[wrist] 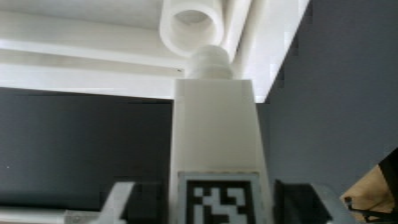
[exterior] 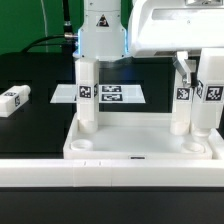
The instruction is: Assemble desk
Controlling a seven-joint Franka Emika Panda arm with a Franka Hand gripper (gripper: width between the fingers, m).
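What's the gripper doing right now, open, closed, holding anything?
The gripper is closed on a white leg, gripping it at the tagged end.

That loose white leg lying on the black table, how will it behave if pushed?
The loose leg will probably slide rather than roll, since its sides look flat and square. It looks like rigid plastic, so likely stiff, not floppy. Lying flat, it has little chance to tip.
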